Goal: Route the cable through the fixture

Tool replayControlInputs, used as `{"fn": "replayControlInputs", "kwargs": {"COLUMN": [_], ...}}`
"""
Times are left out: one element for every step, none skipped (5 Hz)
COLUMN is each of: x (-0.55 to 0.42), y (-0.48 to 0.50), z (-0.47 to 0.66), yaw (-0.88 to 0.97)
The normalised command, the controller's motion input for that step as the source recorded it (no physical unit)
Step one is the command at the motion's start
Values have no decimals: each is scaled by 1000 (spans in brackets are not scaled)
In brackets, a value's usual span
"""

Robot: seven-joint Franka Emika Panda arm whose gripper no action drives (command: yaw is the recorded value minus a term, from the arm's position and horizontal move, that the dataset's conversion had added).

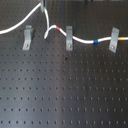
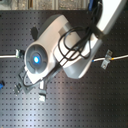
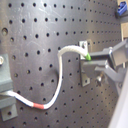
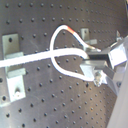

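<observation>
In the first exterior view the white cable runs from the first exterior view's left edge up to my gripper at the top. It then drops in a loop, passes its red band, and lies in the middle fixture. It goes on past the blue band through the right fixture to a yellow band. The left fixture stands just below the cable, which passes over it. In both wrist views my gripper is shut on the cable.
Everything sits on a black perforated board. In the second exterior view the arm's body hides part of the board. A fixture with cable shows at the second exterior view's right, and a small blue object at the second exterior view's left edge.
</observation>
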Motion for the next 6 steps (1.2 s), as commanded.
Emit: {"fn": "replayControlInputs", "kwargs": {"x": [-359, -283, -217, -217, -213, -292], "y": [234, 117, 77, 62, 68, 134], "z": [365, 226, 251, 218, 159, 126], "yaw": [-483, -726, -823, -814, -791, -617]}}
